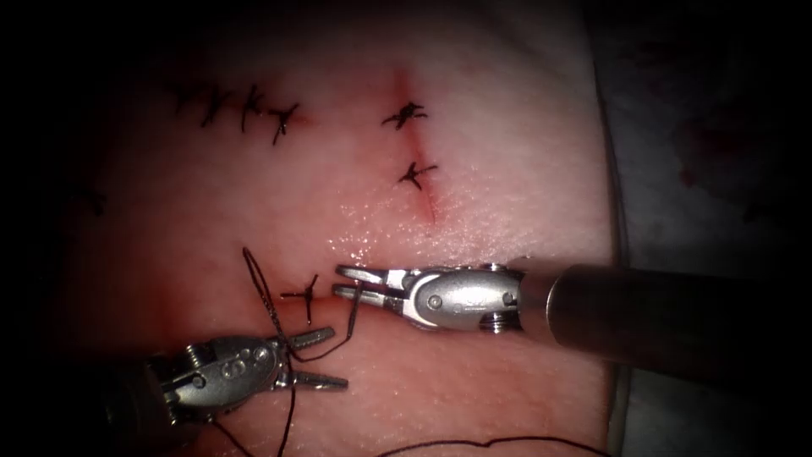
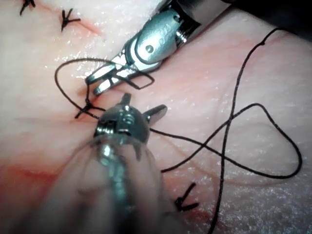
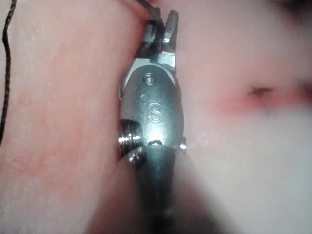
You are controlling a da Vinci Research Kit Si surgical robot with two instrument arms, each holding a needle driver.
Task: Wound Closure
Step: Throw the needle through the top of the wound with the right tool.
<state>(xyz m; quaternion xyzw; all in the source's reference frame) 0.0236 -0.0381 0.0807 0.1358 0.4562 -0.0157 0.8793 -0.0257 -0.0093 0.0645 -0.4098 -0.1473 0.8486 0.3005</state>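
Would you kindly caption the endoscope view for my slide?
Left tool open over thread by a knot; right tool, jaws parted, with thread between them, on tissue.

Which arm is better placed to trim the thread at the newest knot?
Probably the right. Only the right tool can cut, and its open fingers already straddle the thread beside the knot. The left tool is open too, holding nothing, with thread lying between its jaws.

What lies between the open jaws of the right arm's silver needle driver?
Dark thread crosses between the slightly parted jaws of the right arm's silver needle driver, above pink tissue. Whether the jaws grip it is unclear. The left arm's tool stands open nearby, thread running beside it.
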